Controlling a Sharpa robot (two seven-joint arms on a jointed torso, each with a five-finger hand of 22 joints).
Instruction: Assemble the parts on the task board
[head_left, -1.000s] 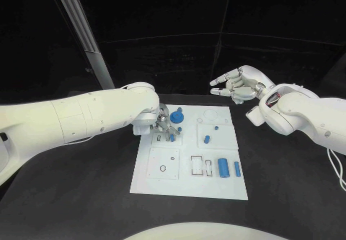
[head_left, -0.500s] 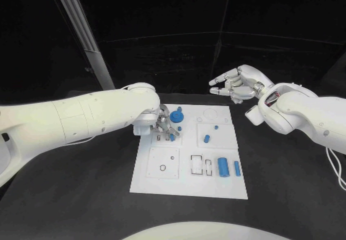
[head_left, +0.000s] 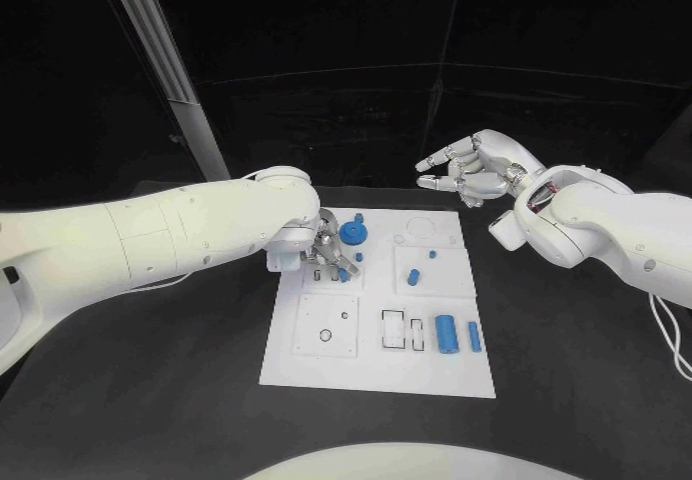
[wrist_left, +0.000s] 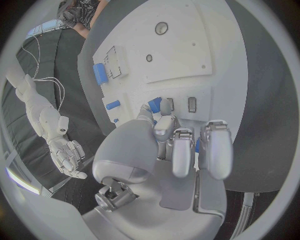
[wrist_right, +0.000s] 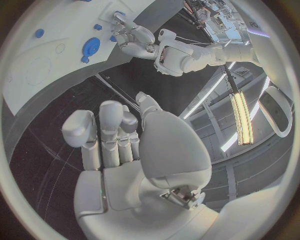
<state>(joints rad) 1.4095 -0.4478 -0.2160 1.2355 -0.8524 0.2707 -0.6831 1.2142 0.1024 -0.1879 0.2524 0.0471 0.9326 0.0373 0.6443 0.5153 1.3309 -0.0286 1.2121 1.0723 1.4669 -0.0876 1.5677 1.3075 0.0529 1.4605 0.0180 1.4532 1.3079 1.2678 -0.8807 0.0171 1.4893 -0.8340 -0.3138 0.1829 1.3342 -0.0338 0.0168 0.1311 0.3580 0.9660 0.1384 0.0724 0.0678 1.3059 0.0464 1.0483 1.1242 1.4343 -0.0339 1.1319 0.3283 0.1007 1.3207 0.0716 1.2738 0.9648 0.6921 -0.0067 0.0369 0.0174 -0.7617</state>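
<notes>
The left robot hand is pinching a small blue peg just to the right of the slots at the task board's far-left corner, its long axis pointing down. The right robot hand is hovering released, well beyond the board.

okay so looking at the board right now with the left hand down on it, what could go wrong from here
1. The left hand works low over the task board, its fingers around a small blue part; the blue gear stands right beside them and could get knocked.
2. From the head view the fingers partly hide that part, so a misaligned insertion might go unnoticed.
3. The right hand hangs off the board, so nothing steadies it.
</notes>
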